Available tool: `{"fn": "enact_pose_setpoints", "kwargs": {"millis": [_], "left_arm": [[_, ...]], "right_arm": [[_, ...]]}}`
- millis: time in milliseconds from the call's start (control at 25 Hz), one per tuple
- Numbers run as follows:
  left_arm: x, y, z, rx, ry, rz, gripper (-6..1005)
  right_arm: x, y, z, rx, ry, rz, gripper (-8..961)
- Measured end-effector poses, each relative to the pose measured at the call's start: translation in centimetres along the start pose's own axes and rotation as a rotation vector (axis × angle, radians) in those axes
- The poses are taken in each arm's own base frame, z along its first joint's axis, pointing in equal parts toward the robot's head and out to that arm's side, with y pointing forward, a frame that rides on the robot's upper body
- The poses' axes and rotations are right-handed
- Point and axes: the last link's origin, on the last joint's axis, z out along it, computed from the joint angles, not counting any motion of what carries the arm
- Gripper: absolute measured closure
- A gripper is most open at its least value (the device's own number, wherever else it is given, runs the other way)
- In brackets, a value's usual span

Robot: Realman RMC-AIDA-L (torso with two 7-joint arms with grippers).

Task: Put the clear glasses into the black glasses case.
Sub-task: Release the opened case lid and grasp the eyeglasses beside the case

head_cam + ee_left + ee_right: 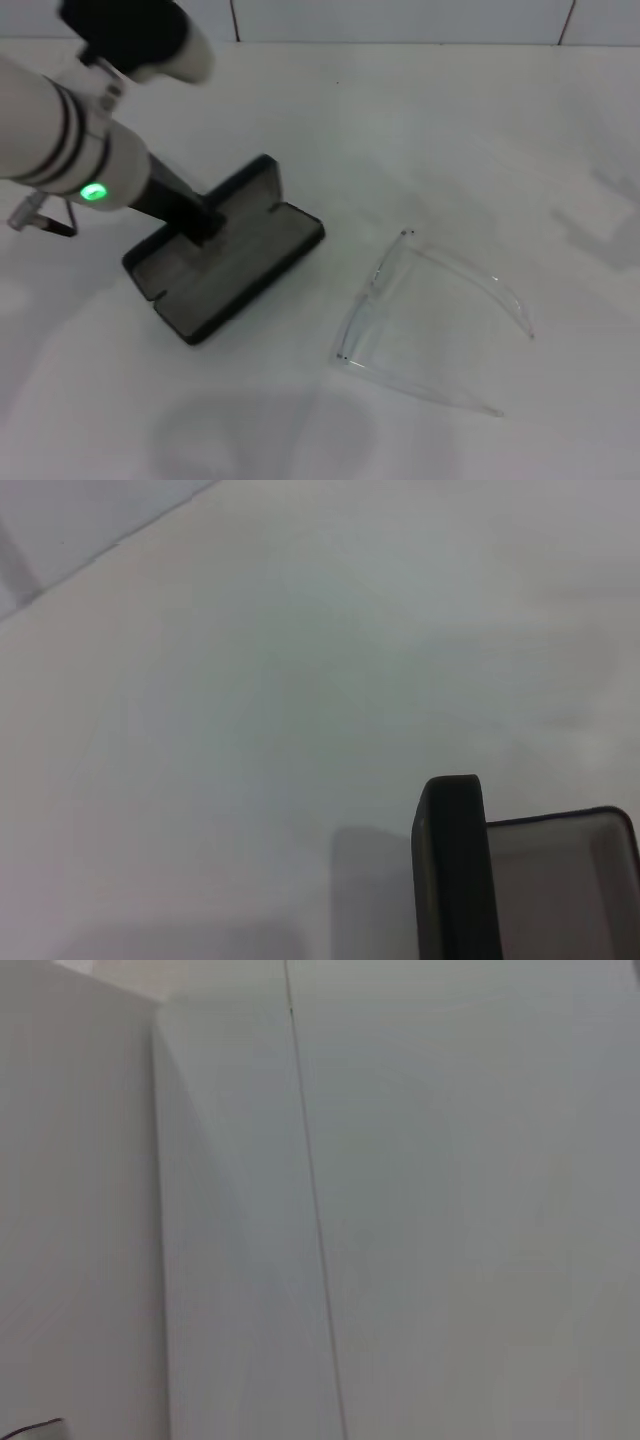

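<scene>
The black glasses case lies open at the left of the white table, grey lining up, its lid raised along the far side. My left gripper reaches down from the upper left and meets the case at the lid's far outer edge. The left wrist view shows the black glasses case edge-on from close up, with part of its grey inside beside it. The clear glasses lie to the right of the case, arms unfolded and pointing right, apart from both case and gripper. My right gripper is out of view.
The white table runs back to a tiled wall. A green light glows on my left forearm. The right wrist view holds only pale flat surfaces with a thin seam.
</scene>
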Motion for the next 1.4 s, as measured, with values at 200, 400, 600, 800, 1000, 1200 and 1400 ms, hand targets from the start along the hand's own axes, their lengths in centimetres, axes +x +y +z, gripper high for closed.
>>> {"fn": "enact_pose_setpoints", "kwargs": {"millis": [200,400,600,800,1000,1200,1400], "left_arm": [[0.8,3.4,0.2,0.021,0.019,0.248,799],[1.5,4.9,0.0,0.055,0.050,0.358,799],[2.1,3.3,-1.1,0.105,0.086,0.309,800],[1.6,-0.2,-2.7,0.178,0.117,0.188,799],[0.8,-3.9,-4.4,0.256,0.184,0.032,799],[0.2,-6.4,-6.1,0.278,0.256,-0.082,800],[-0.6,-7.0,-6.9,0.294,0.271,-0.117,800]], "right_arm": [[0.1,0.3,-0.5,0.011,-0.006,0.005,117],[0.4,0.8,-0.5,-0.047,0.040,0.030,118],[0.6,1.8,2.5,-0.304,0.301,0.116,119],[-0.2,2.5,7.6,-0.559,0.650,-0.016,212],[-2.7,3.1,13.4,-0.782,0.860,-0.240,274],[-4.2,5.6,19.6,-1.017,1.059,-0.497,276],[-2.7,9.5,24.6,-1.179,1.239,-0.814,278]]}}
